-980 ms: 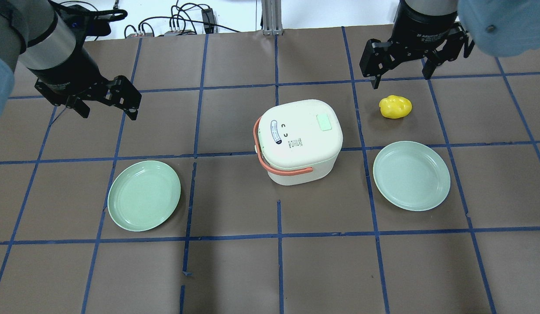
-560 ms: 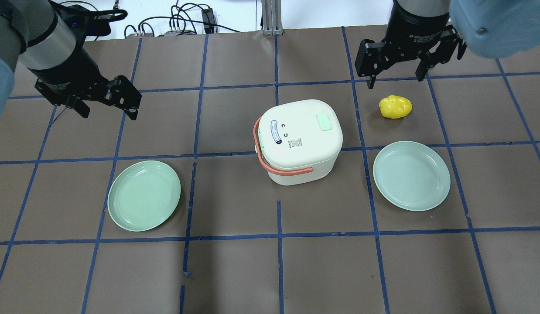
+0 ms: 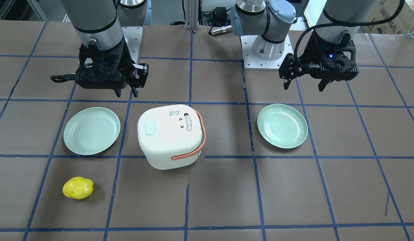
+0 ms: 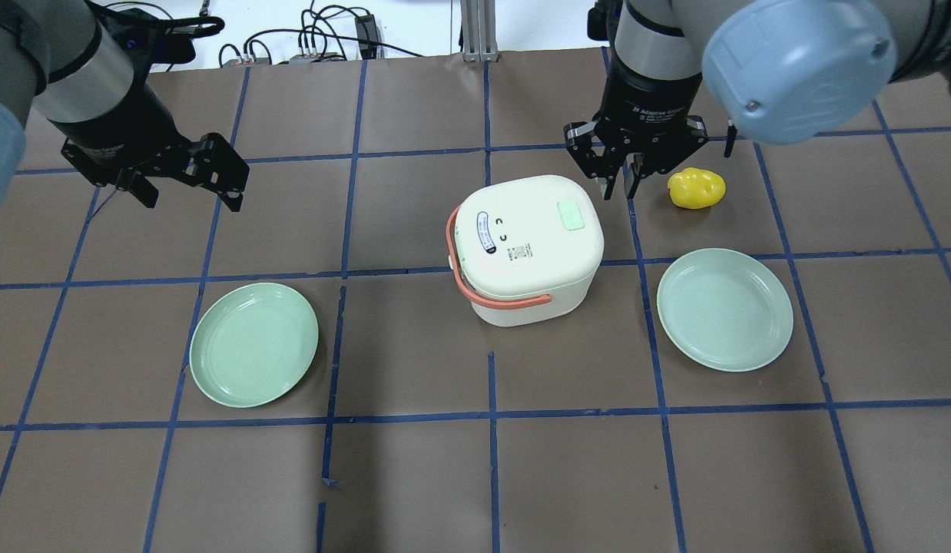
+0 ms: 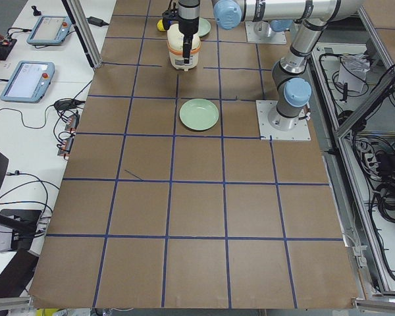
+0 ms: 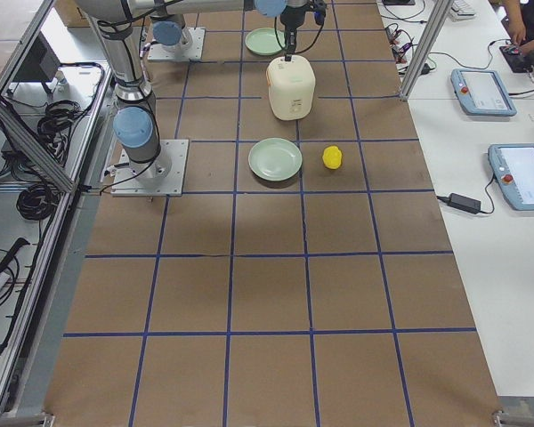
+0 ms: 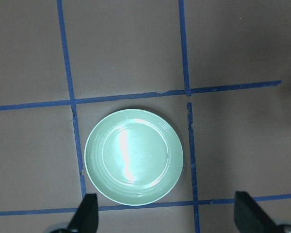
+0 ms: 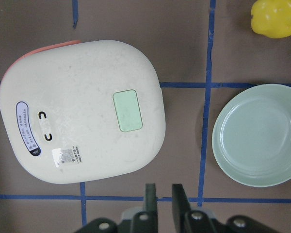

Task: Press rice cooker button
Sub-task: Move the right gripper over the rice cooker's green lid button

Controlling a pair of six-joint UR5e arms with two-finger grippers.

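1. The left gripper (image 4: 191, 201) is held with its fingers wide apart and nothing between them. It is well apart from the cooker, probably parked out of the way.
2. A green plate (image 4: 254, 344) is seen nearer the camera.
3. The rice cooker (image 4: 525, 246) is set mid-table with its lid down. Its green button (image 4: 571, 216) is placed toward the lid's right edge.
4. The right gripper (image 4: 617, 190) is held just beside that corner. Its fingers are drawn nearly together, likely to form one pressing tip.
5. A yellow lump (image 4: 697, 188) and a second plate (image 4: 724, 309) are seen at the right.
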